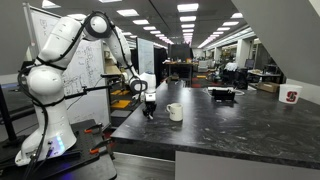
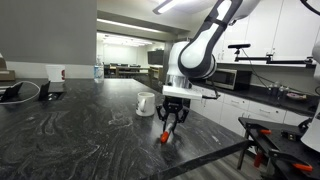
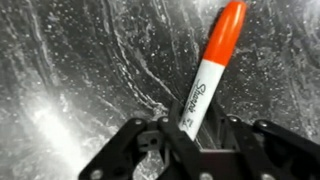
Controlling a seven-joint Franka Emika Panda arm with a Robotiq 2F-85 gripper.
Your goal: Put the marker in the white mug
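Dark stone countertop, veined with white, runs through an open office with rows of ceiling lights and desks far behind. Your gripper hangs low over the counter near its edge, fingers drawn narrow around the marker, closing on its white barrel. In the wrist view the marker's long axis runs diagonally, its orange-red cap end pointing away from the palm, toward the stone, up and right in the frame. In an exterior view that cap end sits right at the surface; you cannot tell whether it touches. The white mug stands upright on the counter just beside your gripper, apart from it.
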